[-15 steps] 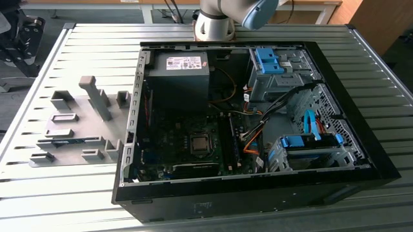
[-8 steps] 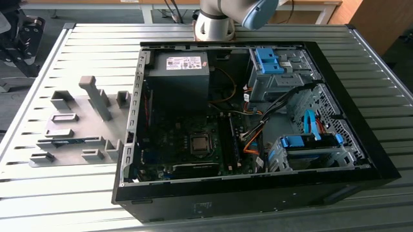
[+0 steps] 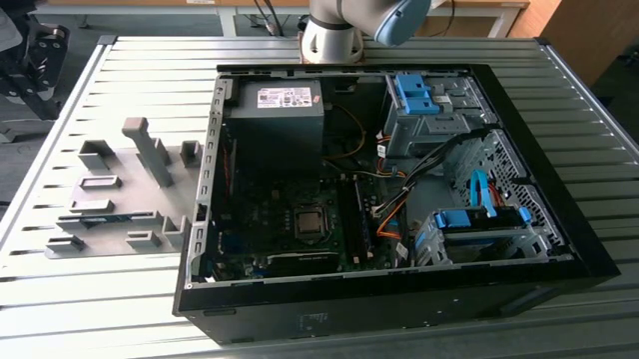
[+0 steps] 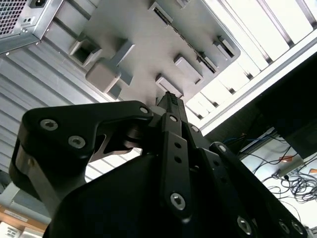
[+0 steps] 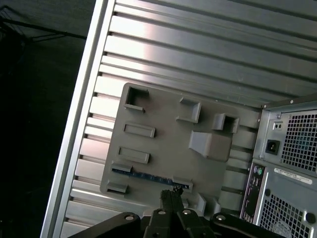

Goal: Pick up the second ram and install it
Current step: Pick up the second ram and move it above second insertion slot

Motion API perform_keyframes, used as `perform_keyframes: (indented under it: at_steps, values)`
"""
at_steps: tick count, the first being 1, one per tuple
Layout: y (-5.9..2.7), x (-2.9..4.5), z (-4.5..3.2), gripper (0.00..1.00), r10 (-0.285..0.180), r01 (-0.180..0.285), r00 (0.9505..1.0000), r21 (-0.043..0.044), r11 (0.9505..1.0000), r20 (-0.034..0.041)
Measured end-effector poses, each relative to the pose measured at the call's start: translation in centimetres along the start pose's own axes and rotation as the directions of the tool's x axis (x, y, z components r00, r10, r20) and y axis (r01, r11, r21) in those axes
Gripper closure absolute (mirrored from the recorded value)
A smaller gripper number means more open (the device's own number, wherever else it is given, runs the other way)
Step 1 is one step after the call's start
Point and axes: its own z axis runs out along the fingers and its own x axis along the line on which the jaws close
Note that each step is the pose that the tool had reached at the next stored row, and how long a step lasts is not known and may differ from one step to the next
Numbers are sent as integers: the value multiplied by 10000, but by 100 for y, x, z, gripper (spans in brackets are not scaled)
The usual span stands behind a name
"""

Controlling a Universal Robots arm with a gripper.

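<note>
Within a slot of the grey fixture plate (image 5: 168,158) lies the second ram (image 5: 146,177). Above the plate hangs the gripper (image 5: 171,191), fingers clenched, empty.

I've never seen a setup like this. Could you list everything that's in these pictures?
table: one, silver slatted metal, under everything
computer case: one, black, open on top, on the table
power supply: one, dark with a white label, inside the case
drive cages: two, grey with blue parts, inside the case at the exterior view's right
plate: one, grey with raised blocks, beside the case at the exterior view's left
ram: one, blue, lying in the plate
arm: one, grey and blue, behind the case
hand: one, black, shut, empty, above the plate near the ram
</note>
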Motion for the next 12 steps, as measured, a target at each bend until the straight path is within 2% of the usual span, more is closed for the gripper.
perform_keyframes:
  at_steps: [3,12]
  values:
    - [0,0,-1,89,-250,250,9997,19,9997,-16]
    - [0,0,0,89,-363,363,9993,22,9993,-21]
